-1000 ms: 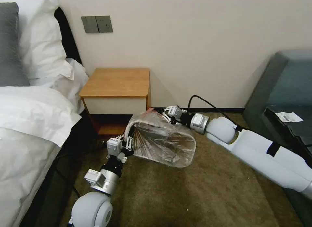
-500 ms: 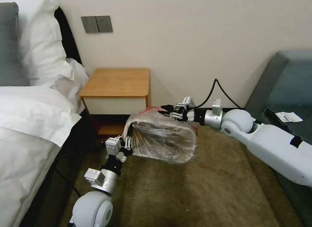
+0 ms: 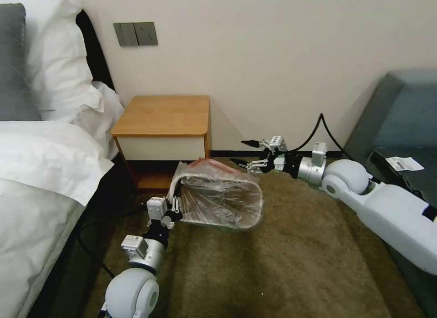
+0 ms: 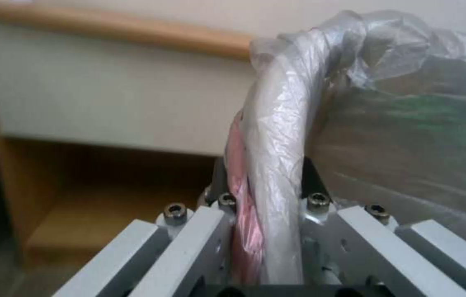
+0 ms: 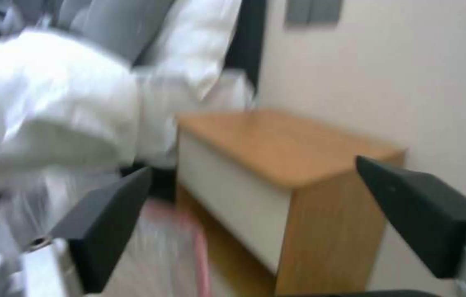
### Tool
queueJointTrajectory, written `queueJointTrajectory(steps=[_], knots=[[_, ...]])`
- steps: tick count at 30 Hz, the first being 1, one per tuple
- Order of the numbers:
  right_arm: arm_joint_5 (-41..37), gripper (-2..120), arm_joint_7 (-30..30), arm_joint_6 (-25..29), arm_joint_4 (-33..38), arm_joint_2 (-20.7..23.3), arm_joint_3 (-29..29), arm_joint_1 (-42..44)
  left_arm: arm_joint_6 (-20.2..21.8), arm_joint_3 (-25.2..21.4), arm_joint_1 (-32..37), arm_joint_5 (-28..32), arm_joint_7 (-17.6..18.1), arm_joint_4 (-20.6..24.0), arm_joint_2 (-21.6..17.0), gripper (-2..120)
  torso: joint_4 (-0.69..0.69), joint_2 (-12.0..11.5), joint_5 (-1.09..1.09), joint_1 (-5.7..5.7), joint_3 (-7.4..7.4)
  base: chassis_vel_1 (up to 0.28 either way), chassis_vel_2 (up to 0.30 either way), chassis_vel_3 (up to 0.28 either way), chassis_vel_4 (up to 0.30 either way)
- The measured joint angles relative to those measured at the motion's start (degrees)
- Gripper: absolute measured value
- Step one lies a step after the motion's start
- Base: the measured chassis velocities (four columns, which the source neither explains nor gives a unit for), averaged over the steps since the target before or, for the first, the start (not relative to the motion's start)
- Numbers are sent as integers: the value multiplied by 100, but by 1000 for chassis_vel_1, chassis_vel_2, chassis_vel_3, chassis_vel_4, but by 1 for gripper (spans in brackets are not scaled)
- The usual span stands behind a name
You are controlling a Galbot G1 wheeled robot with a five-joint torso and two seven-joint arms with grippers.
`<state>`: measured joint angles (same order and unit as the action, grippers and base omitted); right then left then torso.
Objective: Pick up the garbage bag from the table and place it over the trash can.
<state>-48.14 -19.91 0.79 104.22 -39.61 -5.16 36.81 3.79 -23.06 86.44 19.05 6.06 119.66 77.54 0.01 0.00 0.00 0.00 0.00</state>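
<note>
No text, brand or number can be read. A white label with dark printed marks, perhaps a barcode, lies on a dark surface at the right of the head view; its print is too small to make out.

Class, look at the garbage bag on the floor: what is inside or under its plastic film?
The garbage bag is stretched over the trash can, whose pale rim shows through. The left pincer clamps rim and film together. The can's inside shows through the wrinkles.
</note>
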Motion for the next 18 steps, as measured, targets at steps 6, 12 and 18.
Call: queueJointTrajectory(steps=[6, 12, 18], knots=[[464, 100, 456, 345, 777, -10, 588, 889, 612, 17, -104, 245, 844, 70, 46, 6, -1, 0, -1, -1, 0, 0, 0, 0, 0], [1296, 96, 666, 321, 1369, -44, 702, 1458, 1217, 38, -213, 141, 1364, 179, 43, 6, -2, 0, -1, 0, 0, 0, 0, 0, 0], [1806, 76, 744, 105, 1468, 126, 129, 1297, 1356, 119, -205, -90, 1348, 218, 15, 6, -1, 0, -1, -1, 0, 0, 0, 0, 0]])
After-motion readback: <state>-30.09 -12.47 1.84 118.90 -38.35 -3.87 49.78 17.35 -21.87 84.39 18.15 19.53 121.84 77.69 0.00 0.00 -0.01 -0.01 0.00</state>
